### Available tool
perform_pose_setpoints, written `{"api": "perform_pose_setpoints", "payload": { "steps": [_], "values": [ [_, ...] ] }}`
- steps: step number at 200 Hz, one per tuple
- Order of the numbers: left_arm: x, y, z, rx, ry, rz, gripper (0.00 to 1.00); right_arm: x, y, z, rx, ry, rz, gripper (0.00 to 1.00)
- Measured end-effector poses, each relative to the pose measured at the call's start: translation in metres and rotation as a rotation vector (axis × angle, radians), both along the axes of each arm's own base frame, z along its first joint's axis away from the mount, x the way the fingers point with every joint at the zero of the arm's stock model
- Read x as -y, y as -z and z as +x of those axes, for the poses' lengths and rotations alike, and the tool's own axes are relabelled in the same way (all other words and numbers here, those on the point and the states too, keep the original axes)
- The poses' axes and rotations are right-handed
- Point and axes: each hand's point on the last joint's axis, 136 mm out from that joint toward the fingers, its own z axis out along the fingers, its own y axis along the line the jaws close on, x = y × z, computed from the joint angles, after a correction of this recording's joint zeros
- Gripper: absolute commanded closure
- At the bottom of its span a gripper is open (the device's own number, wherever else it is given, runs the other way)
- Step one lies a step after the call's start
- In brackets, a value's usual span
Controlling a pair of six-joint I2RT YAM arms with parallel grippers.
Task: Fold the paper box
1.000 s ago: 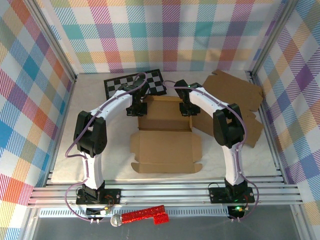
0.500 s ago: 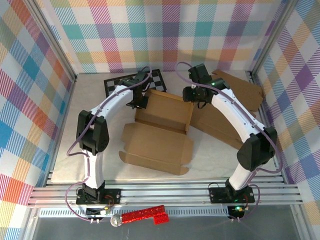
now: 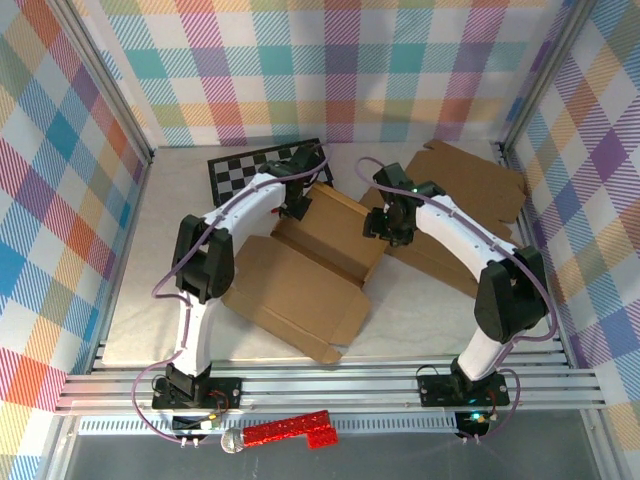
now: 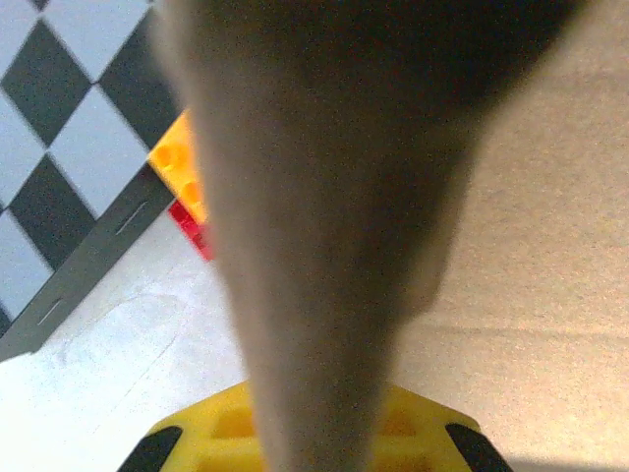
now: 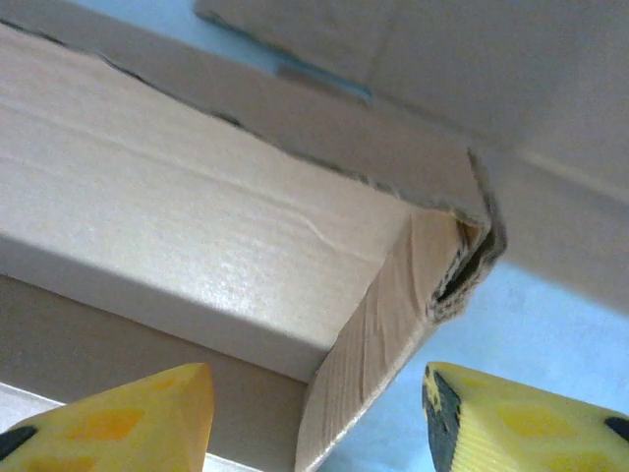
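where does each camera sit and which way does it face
Top external: above and behind the arms, looking down; both arms, left hand and right hand at the paper box.
Left wrist: on the left arm, facing a blurred box flap; a yellow finger shows.
Right wrist: on the right arm, facing a box corner; both yellow fingers show.
Shared: top and left wrist both catch the checkerboard.

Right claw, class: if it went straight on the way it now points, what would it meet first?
The raised corner of the cardboard box. In the wrist view that corner stands straight ahead of the open right claw, in line with the gap between its fingers. How near it is cannot be judged from this picture.
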Motion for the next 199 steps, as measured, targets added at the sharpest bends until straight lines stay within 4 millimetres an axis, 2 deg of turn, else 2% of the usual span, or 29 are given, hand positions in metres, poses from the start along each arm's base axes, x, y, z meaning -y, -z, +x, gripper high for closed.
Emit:
{"api": "perform_pose_setpoints", "payload": {
  "steps": [17, 36, 53, 57, 66, 79, 114, 146, 170, 183, 199],
  "values": [
    [0.004, 0.009, 0.006, -0.007, 0.001, -0.001, 0.76, 0.003, 0.012, -0.015, -0.061, 0.081, 0.030, 0.42],
    [0.012, 0.010, 0.013, -0.002, -0.011, -0.033, 0.70, 0.004, 0.018, -0.024, -0.105, 0.161, 0.055, 0.42],
    [0.021, -0.001, 0.019, 0.020, -0.039, -0.093, 0.65, 0.005, 0.020, -0.027, -0.128, 0.214, 0.066, 0.42],
    [0.022, -0.004, 0.020, 0.025, -0.041, -0.105, 0.58, 0.005, 0.020, -0.027, -0.132, 0.224, 0.067, 0.42],
    [0.027, -0.012, 0.023, 0.040, -0.057, -0.144, 0.54, 0.005, 0.022, -0.028, -0.138, 0.235, 0.073, 0.42],
    [0.032, -0.018, 0.024, 0.047, -0.071, -0.182, 0.53, 0.004, 0.025, -0.030, -0.148, 0.246, 0.083, 0.44],
    [0.033, -0.031, 0.012, 0.027, -0.117, -0.245, 0.52, 0.001, 0.035, -0.024, -0.177, 0.275, 0.095, 0.57],
    [0.022, -0.064, -0.014, 0.045, -0.154, -0.301, 0.53, 0.004, 0.059, -0.019, -0.235, 0.295, 0.066, 0.59],
    [0.010, -0.087, -0.037, 0.069, -0.166, -0.329, 0.53, 0.007, 0.065, -0.018, -0.253, 0.311, 0.060, 0.65],
    [0.004, -0.090, -0.044, 0.071, -0.168, -0.330, 0.53, 0.007, 0.065, -0.016, -0.252, 0.312, 0.061, 0.68],
    [-0.001, -0.084, -0.042, 0.061, -0.170, -0.315, 0.53, 0.006, 0.064, -0.013, -0.251, 0.308, 0.068, 0.71]
  ]
}}
